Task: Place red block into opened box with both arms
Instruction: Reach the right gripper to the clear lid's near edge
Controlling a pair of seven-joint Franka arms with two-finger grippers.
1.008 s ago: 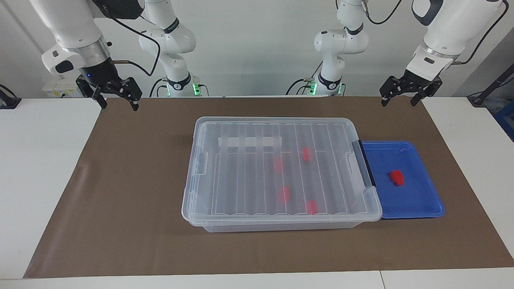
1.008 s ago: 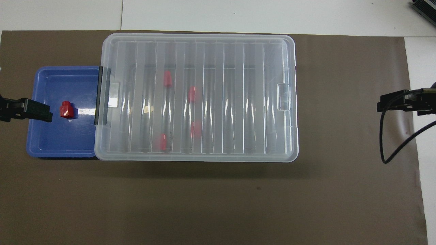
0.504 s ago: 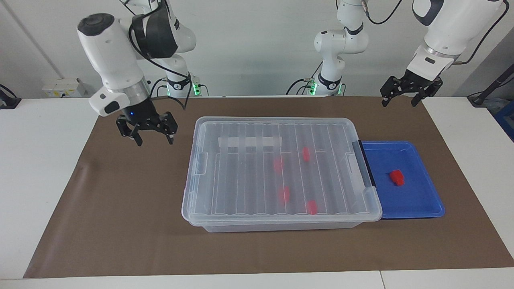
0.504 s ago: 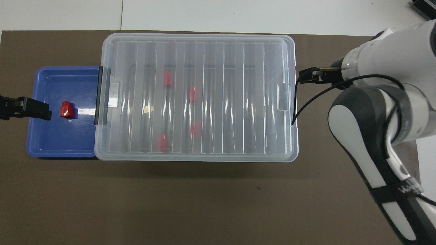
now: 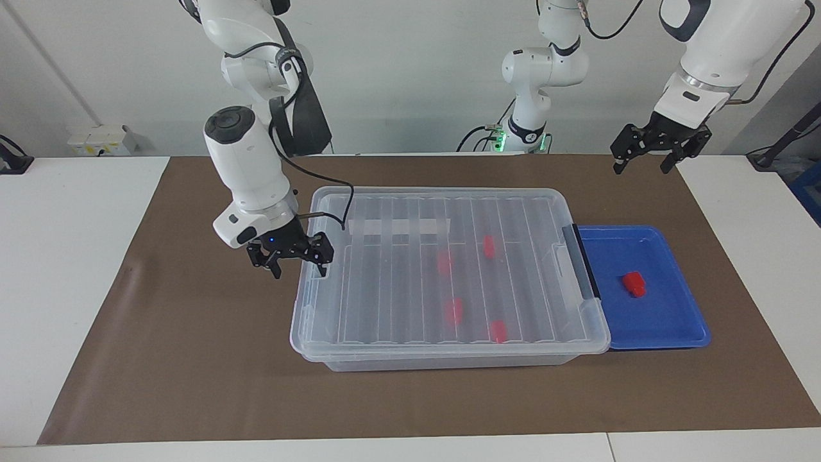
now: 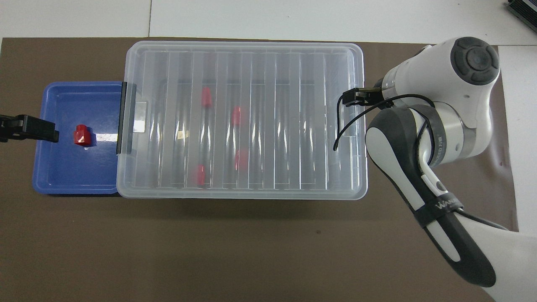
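Lid's on, so step in hand looks like opening the box (image 5: 449,269) w/ the right gripper (image 5: 292,256), which sits at the box's end toward the right arm's side, right at the lid's clear tab, fingers spread, nothing held. To do it well, I'd say: get one finger under the tab lip & one above, pinch square on the tab, not the rim, then lift up & swing the lid slowly so the box doesn't drag on the brown mat (image 5: 192,359); the black handle (image 5: 582,263) at the other end may act as a latch or hinge, can't tell which. Left gripper (image 5: 660,151) hangs up high, over the mat at the left arm's end, fingers apart, empty, waiting. Red block (image 5: 634,283) to move lies alone in the blue tray (image 5: 673,333), which sits touching the box's handle end, partly tucked under the lid edge. Inside the box, seen blurry through the ribbed lid (image 6: 268,63): four more red blocks (image 5: 454,310) scattered mid-floor, none touching. Nothing else in either container that I can make out.
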